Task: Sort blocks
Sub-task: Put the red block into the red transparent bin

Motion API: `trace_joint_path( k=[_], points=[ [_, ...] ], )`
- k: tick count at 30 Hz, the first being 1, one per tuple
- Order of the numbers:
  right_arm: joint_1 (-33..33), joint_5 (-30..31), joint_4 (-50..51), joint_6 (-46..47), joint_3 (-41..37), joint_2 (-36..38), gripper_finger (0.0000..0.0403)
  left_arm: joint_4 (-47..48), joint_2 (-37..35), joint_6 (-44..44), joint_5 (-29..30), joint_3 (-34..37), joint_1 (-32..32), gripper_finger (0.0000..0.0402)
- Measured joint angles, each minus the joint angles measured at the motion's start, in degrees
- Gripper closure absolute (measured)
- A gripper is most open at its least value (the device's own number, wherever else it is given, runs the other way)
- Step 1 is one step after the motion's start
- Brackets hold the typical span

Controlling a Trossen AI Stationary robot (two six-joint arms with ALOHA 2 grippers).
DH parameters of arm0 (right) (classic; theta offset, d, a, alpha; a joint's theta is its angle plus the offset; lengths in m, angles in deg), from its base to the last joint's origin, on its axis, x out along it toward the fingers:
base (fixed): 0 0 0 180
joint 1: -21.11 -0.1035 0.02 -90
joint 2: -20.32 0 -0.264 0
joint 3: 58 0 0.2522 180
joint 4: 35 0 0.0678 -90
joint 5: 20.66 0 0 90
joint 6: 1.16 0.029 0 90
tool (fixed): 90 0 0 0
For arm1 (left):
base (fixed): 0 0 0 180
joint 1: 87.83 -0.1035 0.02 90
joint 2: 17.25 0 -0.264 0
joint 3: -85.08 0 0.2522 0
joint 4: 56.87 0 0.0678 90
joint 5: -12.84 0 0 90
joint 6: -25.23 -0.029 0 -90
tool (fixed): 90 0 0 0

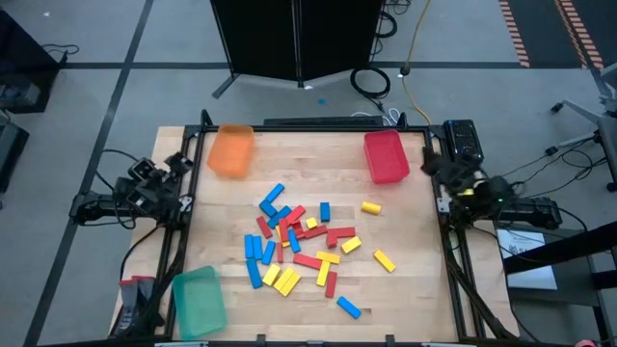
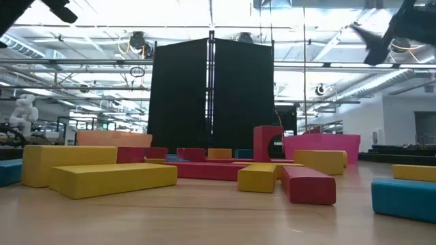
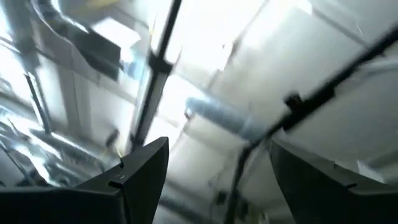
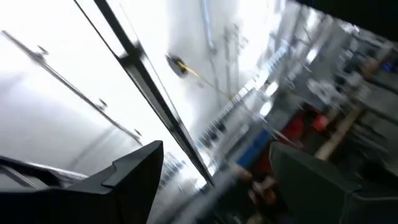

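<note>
Several red, blue and yellow blocks (image 1: 299,246) lie loose in a heap on the middle of the wooden table (image 1: 415,289). A few lie apart toward the right and near edges. In the low view they show close up, among them a yellow block (image 2: 112,178) and a red one (image 2: 310,184). My left arm (image 1: 145,193) is folded back at the table's left edge. Its gripper (image 3: 217,146) is open and tipped up at the ceiling. My right arm (image 1: 472,188) is folded at the right edge, its gripper (image 4: 214,149) open and also tipped up. Both are far from the blocks.
An orange tray (image 1: 231,151) stands at the far left of the table and a red tray (image 1: 386,156) at the far right. A green tray (image 1: 198,301) sits at the near left corner. A black screen (image 2: 211,95) stands behind the table.
</note>
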Motion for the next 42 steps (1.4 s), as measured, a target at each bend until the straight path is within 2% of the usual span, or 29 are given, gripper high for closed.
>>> trace_joint_path(
  k=[3,6,9,11,14,19,22,27,31,36,42],
  points=[
    [-0.02,-1.08,5.05,-6.1,7.59,-0.44,0.011,-4.52,0.0,0.12,9.31,-0.02,0.02,0.0117],
    [-0.02,-2.62,18.12,-15.05,19.95,-3.66,0.011,-12.08,-0.01,-0.48,16.35,-0.66,0.0,0.0117],
    [-0.02,-3.11,34.46,-22.01,34.55,-10.04,0.011,-17.13,-0.02,-5.57,20.54,-2.5,-0.01,0.0117],
    [-0.02,-2.95,45.49,-23.82,44.03,-15.27,0.011,-14.88,-0.04,-6.04,21.39,-4.64,0.0,0.0117],
    [-0.02,-2.99,60.79,-24.24,56.57,-23.46,0.011,-0.89,-0.02,-5.74,20.25,-10.22,0.0,0.0117],
    [-0.02,-2.99,82.93,-23.34,73.35,-36.09,0.011,40.33,2.91,2.99,23.37,-26.92,0.0,0.0117],
    [-0.02,-3.15,93.3,-20.5,80.69,-42.75,0.011,59.76,7.78,8.01,23.2,-37.86,0.0,0.0117],
    [0.0,-5.77,106.41,-17.49,87.45,-51.77,0.011,79.72,17.64,11.38,20.53,-52.4,0.0,0.0117],
    [0.0,-9.67,115.75,-14.38,88.44,-58.32,0.011,95.78,25.2,15.32,20.82,-59.91,0.0,0.0117],
    [-0.02,-13.35,125.43,-15.77,88.39,-67.41,0.011,108.95,32.28,20.42,19.88,-62.25,0.0,0.0117],
    [0.0,-13.29,126.67,-23.67,88.39,-75.59,0.011,116.44,36.99,22.67,18.9,-62.25,0.0,0.0117]
  ],
)
